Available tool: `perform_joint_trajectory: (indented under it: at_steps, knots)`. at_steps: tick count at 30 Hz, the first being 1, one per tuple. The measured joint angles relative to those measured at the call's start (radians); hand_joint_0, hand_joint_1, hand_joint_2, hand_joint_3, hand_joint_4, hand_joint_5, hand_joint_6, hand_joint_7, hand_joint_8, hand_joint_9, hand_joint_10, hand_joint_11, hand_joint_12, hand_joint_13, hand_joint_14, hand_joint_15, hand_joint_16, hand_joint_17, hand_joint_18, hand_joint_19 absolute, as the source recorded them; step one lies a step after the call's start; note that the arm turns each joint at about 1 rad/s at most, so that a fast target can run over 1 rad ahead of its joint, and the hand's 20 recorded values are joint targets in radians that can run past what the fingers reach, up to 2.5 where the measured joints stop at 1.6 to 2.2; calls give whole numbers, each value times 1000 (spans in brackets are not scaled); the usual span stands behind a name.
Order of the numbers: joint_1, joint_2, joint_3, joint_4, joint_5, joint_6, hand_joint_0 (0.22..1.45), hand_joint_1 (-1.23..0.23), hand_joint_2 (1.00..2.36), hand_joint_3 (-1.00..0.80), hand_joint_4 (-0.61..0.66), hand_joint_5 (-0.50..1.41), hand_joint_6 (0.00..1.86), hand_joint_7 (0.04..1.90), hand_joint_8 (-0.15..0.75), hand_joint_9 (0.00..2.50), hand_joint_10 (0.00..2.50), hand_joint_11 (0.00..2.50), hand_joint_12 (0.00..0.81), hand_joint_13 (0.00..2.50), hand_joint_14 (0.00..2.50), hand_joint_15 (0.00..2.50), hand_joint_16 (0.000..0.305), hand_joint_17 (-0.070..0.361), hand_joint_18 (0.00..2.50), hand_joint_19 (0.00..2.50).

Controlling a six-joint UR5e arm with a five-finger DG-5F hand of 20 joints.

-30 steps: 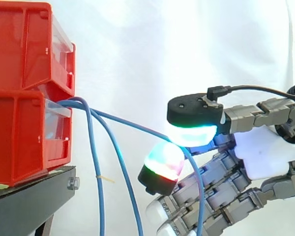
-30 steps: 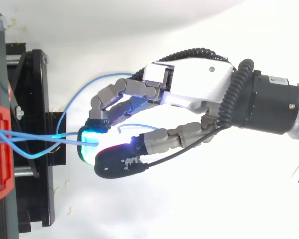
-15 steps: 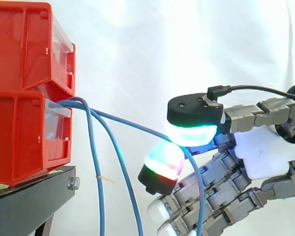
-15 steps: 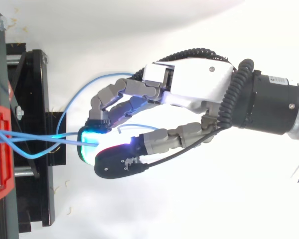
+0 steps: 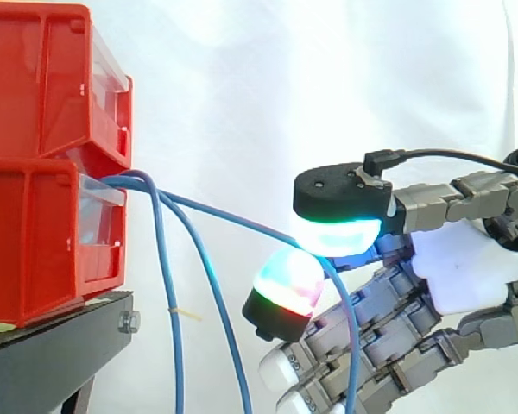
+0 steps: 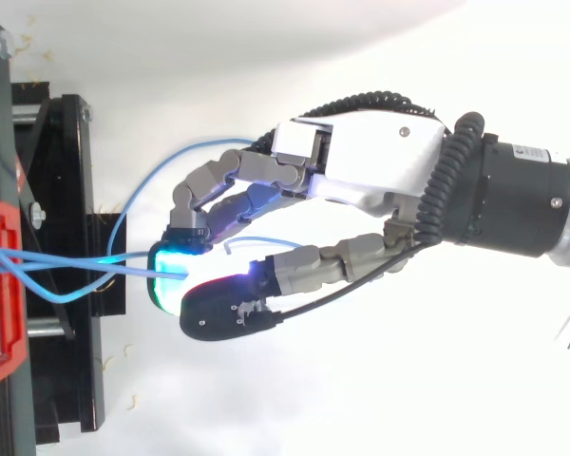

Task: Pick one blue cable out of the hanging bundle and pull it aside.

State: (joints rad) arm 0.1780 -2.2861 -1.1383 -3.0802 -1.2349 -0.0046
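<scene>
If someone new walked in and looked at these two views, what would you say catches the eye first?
The hand at the right of the side view stands out, its glowing fingertips pinching one blue cable away from the other cables that hang down. At the left, the stacked red bins they come from sit on a black stand.

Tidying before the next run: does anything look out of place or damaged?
Nothing damaged. A yellowish sliver sticks out from one hanging blue cable, and pale scraps lie scattered by the black stand. The hand pinches another blue cable.
</scene>
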Motion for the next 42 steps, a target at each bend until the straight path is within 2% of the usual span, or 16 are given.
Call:
perform_joint_trajectory:
  at_steps: [42]
  knots:
    - [0,0,-1,0,0,0,530,-822,1153,39,-99,-28,858,1050,285,725,5,146,492,525,14,320,78,176,372,378]
